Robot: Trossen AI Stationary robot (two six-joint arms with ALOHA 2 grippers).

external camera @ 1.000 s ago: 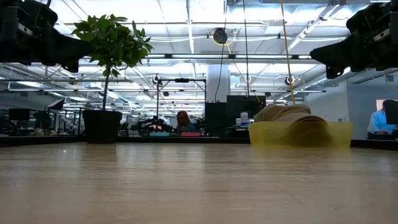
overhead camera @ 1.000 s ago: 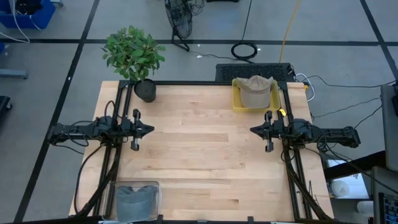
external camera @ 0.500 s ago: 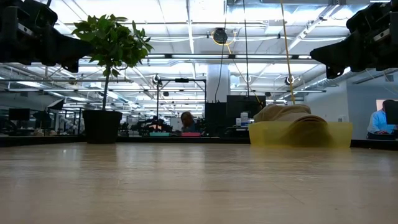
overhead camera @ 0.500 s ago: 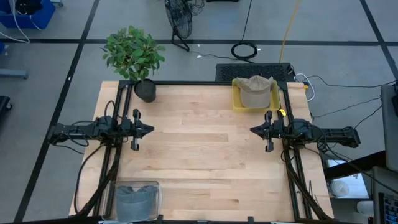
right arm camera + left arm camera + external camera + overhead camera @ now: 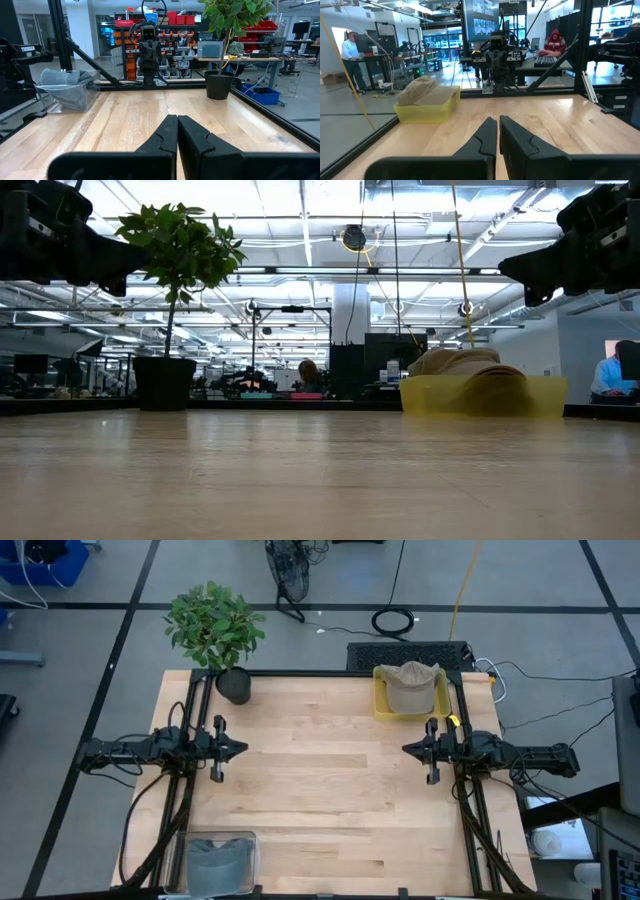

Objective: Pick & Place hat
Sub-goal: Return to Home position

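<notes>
A tan hat [image 5: 411,680] lies in a yellow tray [image 5: 381,703] at the table's far right corner; it also shows in the low view [image 5: 470,368] and the left wrist view [image 5: 417,90]. My left gripper [image 5: 244,749] hangs shut above the table's left side, well away from the hat. My right gripper [image 5: 406,749] hangs shut above the right side, just near of the tray. Both sets of fingertips, left [image 5: 498,121] and right [image 5: 177,119], point toward the table's middle and touch nothing.
A potted plant [image 5: 217,630] stands at the far left corner. A clear bin with grey cloth [image 5: 219,860] sits at the near left edge. Bare wood [image 5: 320,770] lies between the two arms. People are in the room beyond the table.
</notes>
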